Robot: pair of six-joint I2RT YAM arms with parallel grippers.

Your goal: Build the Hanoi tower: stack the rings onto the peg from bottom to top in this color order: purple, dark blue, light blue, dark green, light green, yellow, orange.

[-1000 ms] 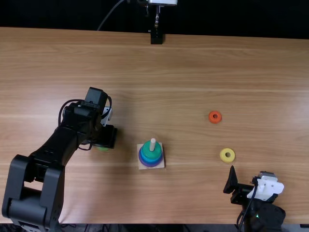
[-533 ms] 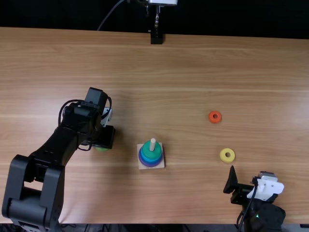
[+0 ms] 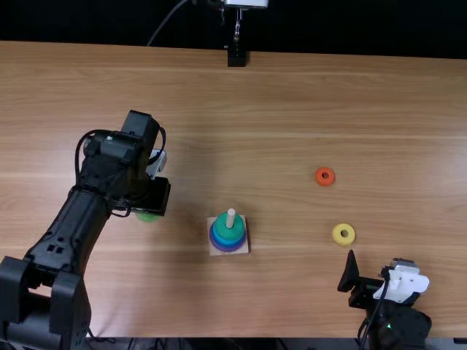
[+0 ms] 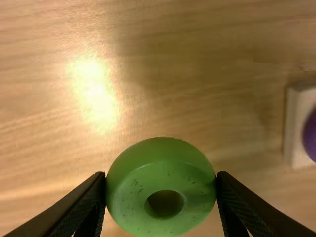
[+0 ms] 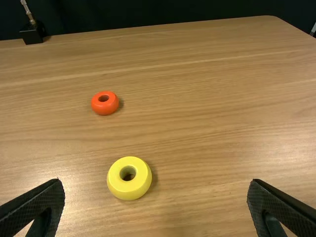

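Note:
My left gripper (image 3: 152, 204) hangs left of the tower in the top view; in the left wrist view my left gripper (image 4: 161, 190) is shut on the light green ring (image 4: 143, 217), a pad on each side. The peg (image 3: 230, 217) holds a dark green ring (image 3: 228, 230) above the blue and purple rings (image 3: 227, 246). At the lower right, my right gripper (image 3: 346, 275) stands still; in the right wrist view my right gripper (image 5: 156, 197) is open. The yellow ring (image 5: 140, 180) and the orange ring (image 5: 111, 104) lie flat on the table.
The tower's square wooden base (image 3: 214, 250) stands near the middle front of the table (image 3: 277, 102). A black mount (image 3: 236, 57) sits at the far edge. The base's corner (image 4: 296, 128) also shows in the left wrist view.
The left arm has gripped the light green ring and lifted it off the table. The right arm, the tower and the loose rings have kept their places.

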